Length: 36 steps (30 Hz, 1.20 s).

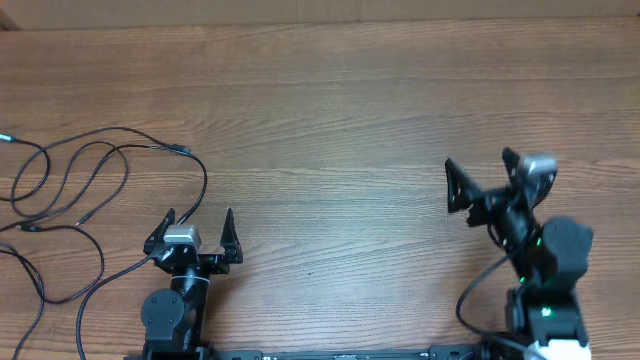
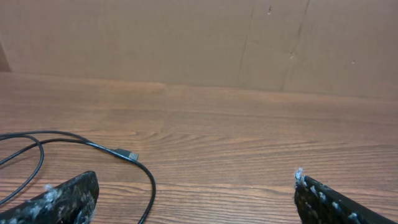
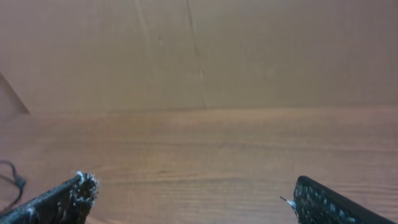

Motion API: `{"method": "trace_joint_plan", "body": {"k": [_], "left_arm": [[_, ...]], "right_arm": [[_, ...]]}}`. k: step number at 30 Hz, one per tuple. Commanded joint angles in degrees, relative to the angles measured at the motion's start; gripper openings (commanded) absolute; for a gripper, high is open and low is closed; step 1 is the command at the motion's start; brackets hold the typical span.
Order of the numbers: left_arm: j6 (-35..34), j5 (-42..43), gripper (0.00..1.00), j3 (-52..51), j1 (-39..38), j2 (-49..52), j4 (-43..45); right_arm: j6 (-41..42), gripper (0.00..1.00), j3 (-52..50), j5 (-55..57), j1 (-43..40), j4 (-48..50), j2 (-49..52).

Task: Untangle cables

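Brown wood is seen all over the table (image 1: 350, 90), and the cables (image 1: 70, 190) are laid in loose loops near its left edge. They are thin and black. They are spread flat on the wood, and some loops are crossed over one another. A few cords are cut off by the left side of the overhead view. One cord is curved out towards the middle of the table and is ended by a small plug (image 1: 183, 150). The left gripper (image 1: 200, 213) is placed near the front edge of the table, just beside the loops. Its jaws are spread wide apart and nothing is gripped by them. In the left wrist view the cord with the plug is seen lying on the wood and running down between the two fingers (image 2: 62, 199), closer to one of them. The right gripper (image 1: 478, 163) is placed near the right edge of the table, well apart from the cables. It is turned a little to one side. Its jaws are also opened wide, and nothing is held in them. A plain brown board wall (image 2: 186, 37) is stood along the back edge of the table.
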Motion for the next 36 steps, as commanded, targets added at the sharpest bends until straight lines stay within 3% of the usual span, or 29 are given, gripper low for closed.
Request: {"method": "trace_joint_plan", "body": {"k": [1,5,12,19,27,32,36], "left_arm": [[0.5,-0.6,1.00,-0.2,0.6,-0.5,-0.1],[0.5,-0.6,1.00,-0.2,0.6,-0.5,-0.1],[0.5,-0.6,1.00,-0.2,0.6,-0.5,-0.1],[0.5,-0.6,1.00,-0.2,0.6,-0.5,-0.1],[0.5,-0.6,1.00,-0.2,0.6,-0.5,-0.1],[0.5,-0.6,1.00,-0.2,0.6,-0.5,-0.1],[0.5,-0.6,1.00,-0.2,0.6,-0.5,-0.1]], "right_arm": [[0.2,1.00,-8.7,0.0,0.1,5.4,-6.0],[0.1,1.00,-17.7,0.7,0.0,12.4,-12.4],[0.0,1.00,-17.7,1.2,-1.1,3.8,-17.6],[0.0,1.00,-17.7,5.1,-1.2,-12.9,-26.5],[-0.2,1.00,-17.7,4.7,-1.1,-12.5,-31.6],[-11.1,1.00,-17.7,1.0,0.0,-12.2,-35.1],[-12.1,1.00,-17.7,1.2,0.0,-12.2,-35.1]]}}
